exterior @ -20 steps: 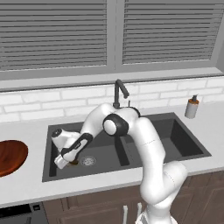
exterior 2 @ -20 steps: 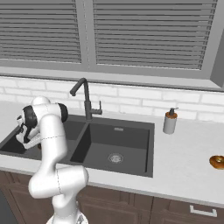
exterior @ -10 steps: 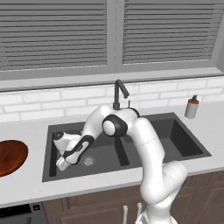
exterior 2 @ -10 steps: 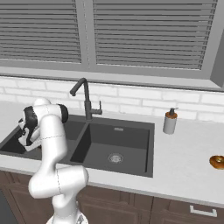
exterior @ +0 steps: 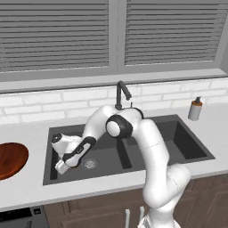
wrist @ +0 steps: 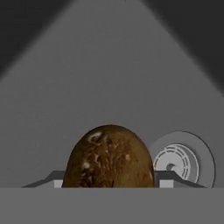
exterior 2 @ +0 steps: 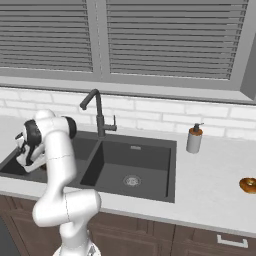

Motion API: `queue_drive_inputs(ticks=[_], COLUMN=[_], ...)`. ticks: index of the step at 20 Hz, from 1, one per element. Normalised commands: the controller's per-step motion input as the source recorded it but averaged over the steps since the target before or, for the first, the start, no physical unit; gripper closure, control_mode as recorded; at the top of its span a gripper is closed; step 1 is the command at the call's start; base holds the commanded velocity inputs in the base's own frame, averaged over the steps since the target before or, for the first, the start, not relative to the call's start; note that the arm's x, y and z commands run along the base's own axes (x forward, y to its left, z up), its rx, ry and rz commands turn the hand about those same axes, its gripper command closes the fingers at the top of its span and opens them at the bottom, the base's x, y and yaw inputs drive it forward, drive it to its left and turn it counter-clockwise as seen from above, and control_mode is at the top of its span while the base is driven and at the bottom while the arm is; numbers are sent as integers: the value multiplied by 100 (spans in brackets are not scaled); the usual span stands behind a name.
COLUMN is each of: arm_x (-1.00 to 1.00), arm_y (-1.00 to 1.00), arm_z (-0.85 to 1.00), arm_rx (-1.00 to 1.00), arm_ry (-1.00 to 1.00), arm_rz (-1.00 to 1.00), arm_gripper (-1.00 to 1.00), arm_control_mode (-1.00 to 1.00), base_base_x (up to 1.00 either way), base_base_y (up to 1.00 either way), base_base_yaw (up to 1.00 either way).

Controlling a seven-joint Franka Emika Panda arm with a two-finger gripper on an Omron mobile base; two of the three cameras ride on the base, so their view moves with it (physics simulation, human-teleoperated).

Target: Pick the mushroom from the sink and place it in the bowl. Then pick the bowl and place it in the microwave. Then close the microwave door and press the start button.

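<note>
Mushroom (wrist: 108, 157) now flanked by narrowed gripper (wrist: 109, 180).

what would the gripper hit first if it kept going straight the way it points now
Most likely the mushroom: in the hand view it sits right between the finger tips of the gripper, with the sink floor behind it. Whether they already touch is unclear.

window: grey blinds (exterior: 58, 35) down | wall: white brick (exterior 2: 150, 112) | counter: pale grey (exterior 2: 215, 200) | cabinets: dark wood (exterior 2: 165, 240)
</note>
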Motion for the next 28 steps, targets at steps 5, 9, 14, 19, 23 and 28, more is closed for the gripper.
queue_drive_inputs(ticks=[5,9,14,19,23,28], arm_x=[-80,-62,-44,-10,0,0], arm_y=[-13,-15,-4,10,54,69], arm_z=[100,100,100,100,81,57], arm_rx=[0,1,6,11,9,8], arm_ry=[-15,-10,-4,0,0,0], arm_rz=[0,0,0,0,0,0], arm_gripper=[100,100,100,100,100,100], arm_control_mode=[-100,-100,-100,-100,-100,-100], base_base_x=[0,0,0,0,0,0], base_base_y=[0,0,0,0,0,0], base_base_yaw=[0,0,0,0,0,0])
